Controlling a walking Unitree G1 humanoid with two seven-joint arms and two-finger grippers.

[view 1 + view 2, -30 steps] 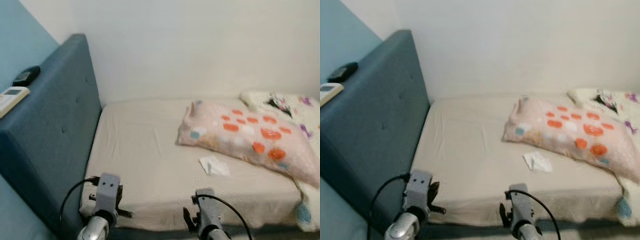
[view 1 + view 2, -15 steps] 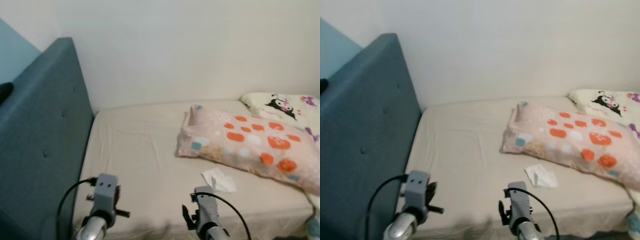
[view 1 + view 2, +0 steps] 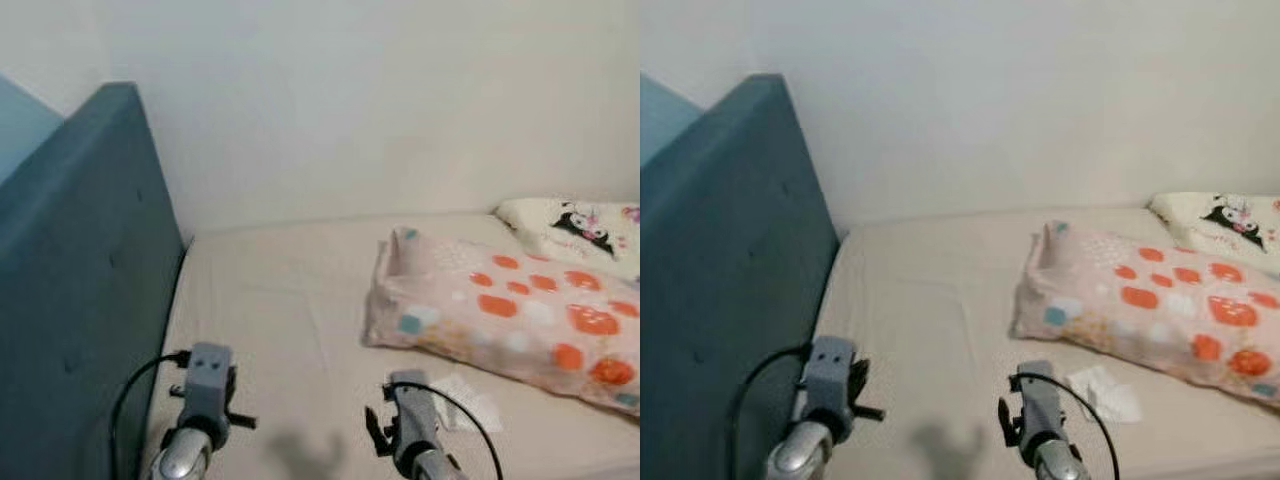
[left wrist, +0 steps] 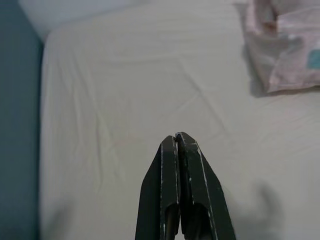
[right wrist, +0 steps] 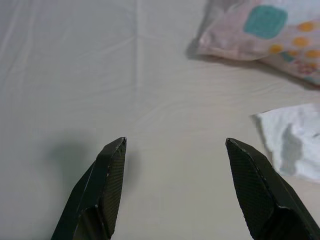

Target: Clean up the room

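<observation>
A bed [image 3: 280,300] with a plain cream sheet stood against a white wall, its blue-grey padded headboard [image 3: 70,280] running along the robot's left. On the right half of the bed lay a pink pillow [image 3: 500,315] patterned with orange, white and teal spots, and beyond it, at the far right, a white cushion [image 3: 580,225] printed with a black cartoon figure. A crumpled white tissue [image 3: 1102,392] lay on the sheet just in front of the pink pillow, close to its near edge but apart from it. The left hand [image 4: 176,137] hovered over the bare sheet near the headboard side, its two black fingers pressed together and gripping nothing. The right hand [image 5: 175,145] hovered over the sheet with its fingers spread wide, the tissue [image 5: 295,147] lying just outside one fingertip [image 5: 240,150] and the corner of the pink pillow farther ahead. Both silver arms reached forward from the bottom of the head views.
</observation>
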